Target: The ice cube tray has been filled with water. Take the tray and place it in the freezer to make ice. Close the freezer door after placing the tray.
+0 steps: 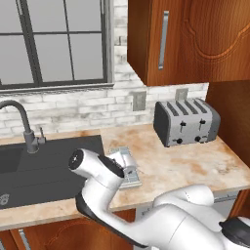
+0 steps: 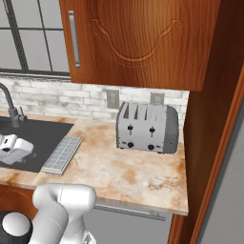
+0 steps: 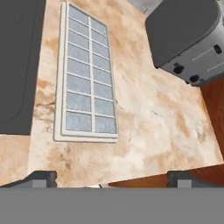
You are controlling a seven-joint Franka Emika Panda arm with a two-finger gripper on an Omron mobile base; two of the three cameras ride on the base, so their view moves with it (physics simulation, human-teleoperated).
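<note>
Dark sink (image 1: 46,168) at far left, then marbled tan counter (image 2: 128,174), where the ice cube tray (image 3: 86,74) lies flat just beside the basin's right edge, its long side running along that edge, likely set down there after filling at the faucet (image 1: 22,122). The gripper (image 3: 111,178) hangs above the tray's near end, fingers spread wide apart and holding nothing, apparently lining up for a grasp across the short side. Water fills the two-wide grid of cells, so the lift will call for a level, steady carry. Further right, well apart from the tray, a silver toaster (image 2: 147,127) stands against the brick backsplash (image 1: 88,110) under a wooden cabinet (image 2: 143,43).
</note>
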